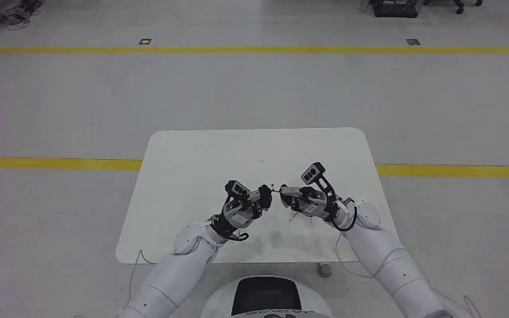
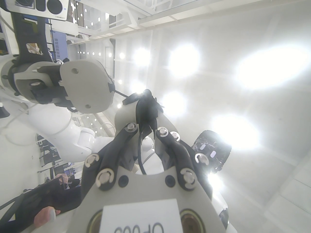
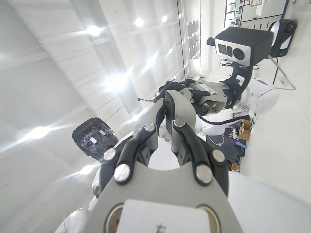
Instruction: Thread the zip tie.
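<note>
Both arms hang over the near middle of the white table (image 1: pixel 191 167), grippers tip to tip. A thin black zip tie (image 1: pixel 274 189) bridges the small gap between them. My left gripper (image 1: pixel 262 196) is shut on one part of the zip tie (image 2: pixel 140 150), whose strap runs back between the fingers toward the palm. My right gripper (image 1: pixel 286 193) is shut on the other part; in the right wrist view a short end of the zip tie (image 3: pixel 145 100) sticks out past the closed gripper (image 3: pixel 165 100). In the left wrist view the right gripper (image 2: pixel 110 90) sits close beside my left gripper (image 2: pixel 145 98).
The tabletop around and beyond the grippers is bare white. Its near edge (image 1: pixel 238 262) lies just under the forearms. Grey floor with yellow lines (image 1: pixel 254 50) surrounds the table.
</note>
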